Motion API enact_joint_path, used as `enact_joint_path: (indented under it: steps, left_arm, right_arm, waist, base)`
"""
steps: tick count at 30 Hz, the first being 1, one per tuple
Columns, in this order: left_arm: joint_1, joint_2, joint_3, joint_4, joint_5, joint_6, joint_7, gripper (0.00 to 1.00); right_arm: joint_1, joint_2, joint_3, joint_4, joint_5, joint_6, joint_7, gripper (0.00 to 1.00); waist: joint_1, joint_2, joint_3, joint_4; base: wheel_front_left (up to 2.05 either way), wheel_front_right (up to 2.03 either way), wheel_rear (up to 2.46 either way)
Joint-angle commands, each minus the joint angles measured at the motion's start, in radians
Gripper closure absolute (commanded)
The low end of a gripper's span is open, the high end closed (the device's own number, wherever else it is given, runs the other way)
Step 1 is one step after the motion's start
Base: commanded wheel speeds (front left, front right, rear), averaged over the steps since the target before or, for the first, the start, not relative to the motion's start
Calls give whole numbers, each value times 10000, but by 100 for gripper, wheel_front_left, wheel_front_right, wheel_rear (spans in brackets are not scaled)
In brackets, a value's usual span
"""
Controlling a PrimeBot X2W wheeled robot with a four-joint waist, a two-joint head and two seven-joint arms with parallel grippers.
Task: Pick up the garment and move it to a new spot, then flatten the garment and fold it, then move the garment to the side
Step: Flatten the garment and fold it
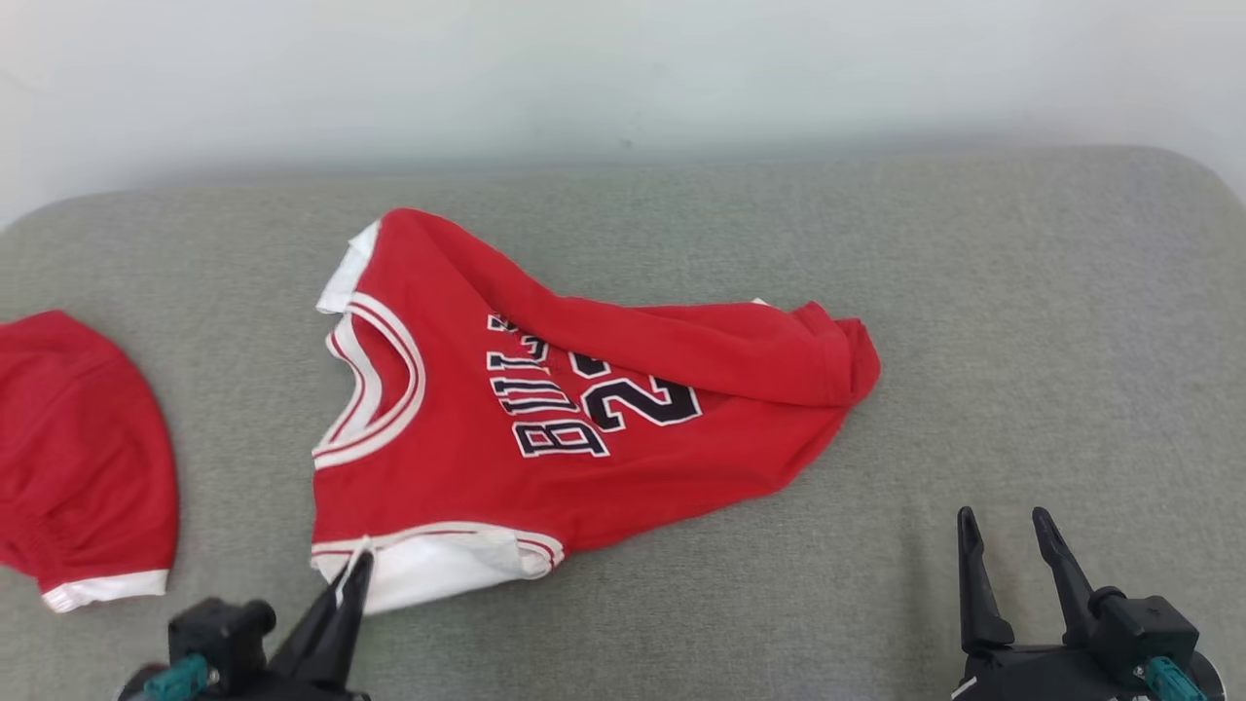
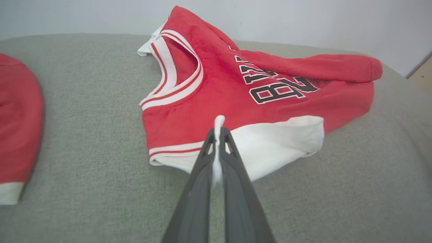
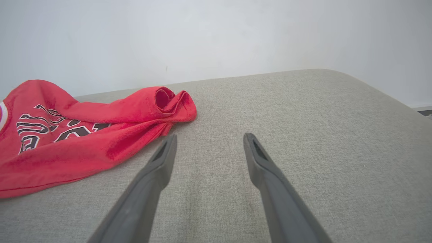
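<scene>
A red jersey [image 1: 545,409] with white trim and dark lettering lies crumpled on the grey cushion, its far hem folded over toward the right. My left gripper [image 1: 352,574] is shut on the white sleeve edge at the jersey's near left corner; in the left wrist view the jersey [image 2: 236,87] spreads ahead and a strip of white cloth is pinched between the tips of the left gripper [image 2: 218,130]. My right gripper [image 1: 1007,531] stands open at the lower right, apart from the cloth. The right wrist view has the jersey [image 3: 84,135] left of the open right gripper [image 3: 209,141].
A second red garment [image 1: 78,458] with a white hem lies at the cushion's left edge, also seen as a red garment [image 2: 17,128] in the left wrist view. The grey cushion [image 1: 1022,321] runs to a pale wall behind. Its right end curves off.
</scene>
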Motion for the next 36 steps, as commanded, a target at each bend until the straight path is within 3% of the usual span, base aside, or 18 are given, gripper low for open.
enact_joint_path:
  steps: [1, 9, 10, 11, 12, 13, 24, 31, 36]
  left_arm:
    - [336, -129, 129, -1, -107, 48, -83, 100]
    - [1509, -798, 568, 794, -147, -284, -118, 100]
    - [1589, -881, 647, 875, -72, -358, -119, 79]
    - [1589, -881, 647, 875, -72, -358, -119, 79]
    - [1639, -975, 808, 917, 56, -382, -120, 31]
    - [1699, -1097, 1007, 926, 160, -442, -120, 0]
    - [2428, -2701, 4502, -63, 2736, -966, -117, 0]
    - [2720, -3804, 6146, -324, 4278, -1024, -118, 0]
    - [2944, -4254, 6979, -329, 5383, -1042, -118, 0]
  right_arm:
    - [134, -13, -16, 7, -80, 9, -4, 0]
    - [184, -11, 10, 120, -255, 7, -4, 0]
    - [200, -13, -2, 121, -267, 9, -4, 0]
    - [200, -13, -2, 121, -267, 9, -4, 0]
    - [233, -10, -4, 128, -264, 9, -4, 0]
    - [266, -10, -6, 134, -266, 9, -4, 0]
    - [517, -13, 51, 147, -231, 9, -4, 0]
    - [609, -10, 80, 65, -165, 9, -4, 0]
    - [711, -10, 60, 29, -124, 9, -4, 0]
  waist:
    - [1, 0, -215, 258]
    - [1, 0, -497, 233]
    - [1, 0, -536, 230]
    - [1, 0, -536, 230]
    - [1, 0, -580, 223]
    - [1, 0, -613, 221]
    - [1, 0, -1115, 53]
    - [1, 0, -1187, -105]
    - [1, 0, -1122, -182]
  base:
    - [0, 0, 0]
    - [0, 0, 0]
    - [0, 0, 0]
    - [0, 0, 0]
    - [0, 0, 0]
    - [0, 0, 0]
    - [0, 0, 0]
    - [0, 0, 0]
    - [0, 0, 0]
